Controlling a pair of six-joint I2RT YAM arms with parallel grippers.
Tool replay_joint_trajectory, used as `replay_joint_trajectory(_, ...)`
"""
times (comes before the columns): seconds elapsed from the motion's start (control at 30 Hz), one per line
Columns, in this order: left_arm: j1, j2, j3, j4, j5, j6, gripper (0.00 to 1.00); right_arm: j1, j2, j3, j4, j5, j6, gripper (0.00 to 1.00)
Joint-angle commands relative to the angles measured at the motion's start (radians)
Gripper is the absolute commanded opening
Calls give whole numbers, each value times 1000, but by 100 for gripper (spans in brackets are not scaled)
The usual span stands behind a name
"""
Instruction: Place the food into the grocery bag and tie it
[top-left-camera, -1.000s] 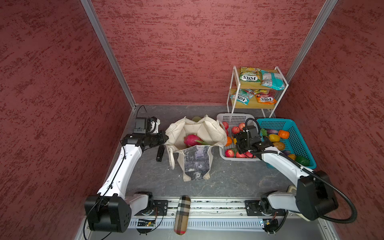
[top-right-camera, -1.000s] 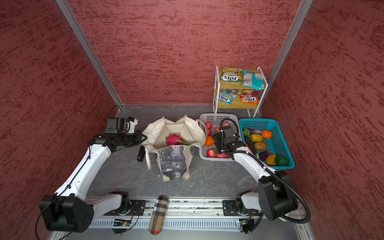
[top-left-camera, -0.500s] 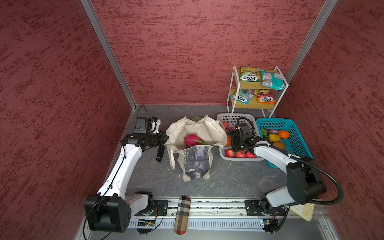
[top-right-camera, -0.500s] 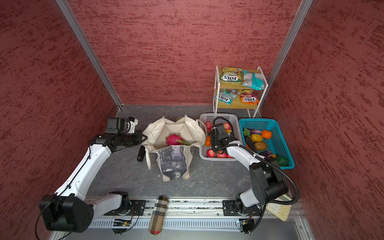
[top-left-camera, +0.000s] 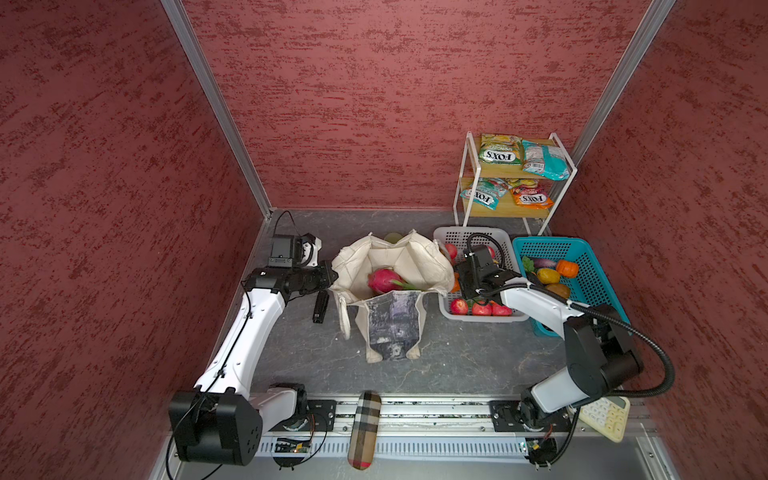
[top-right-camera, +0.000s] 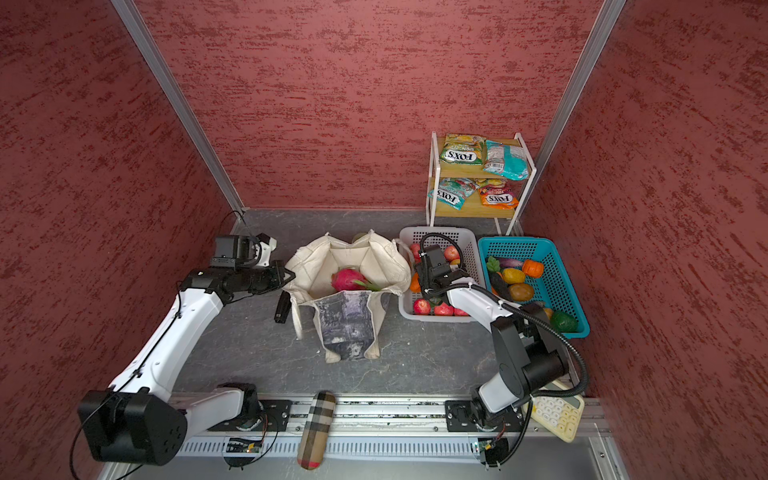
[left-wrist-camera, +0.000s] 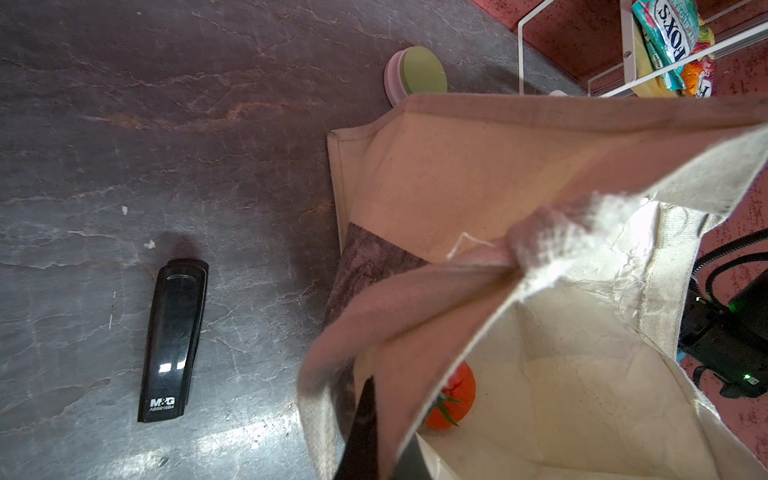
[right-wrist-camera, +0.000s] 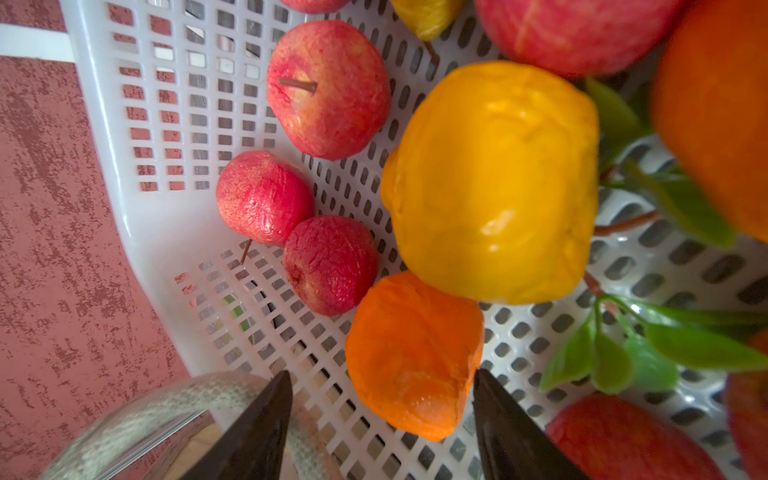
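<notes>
Left wrist: one stapler (left-wrist-camera: 172, 340), one tomato (left-wrist-camera: 453, 395)

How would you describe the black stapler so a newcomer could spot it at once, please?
Find the cream bag standing mid-table. On the grey table beside it, close by the left pincer, lies the stapler. It is the only glossy black bar, with white M&G lettering at one end.

Findings: a glossy black plastic stapler (left-wrist-camera: 172, 340) lies flat near the grey marbled tabletop's (top-left-camera: 457, 365) left edge. A white perforated plastic basket (top-left-camera: 461, 239) stands just beside a blue perforated plastic basket (top-left-camera: 548, 248) toward the right edge. A white wire rack with wooden shelves (top-left-camera: 505, 209) occupies the back right corner.
</notes>
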Motion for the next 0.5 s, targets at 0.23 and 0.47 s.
replay_joint_trajectory(0.23, -7, -18, -4, 26, 5, 10, 0, 7, 85, 30, 32, -36, 27, 76)
replay_joint_trajectory(0.47, -7, -18, -4, 26, 5, 10, 0, 9, 118, 26, 49, -21, 40, 75)
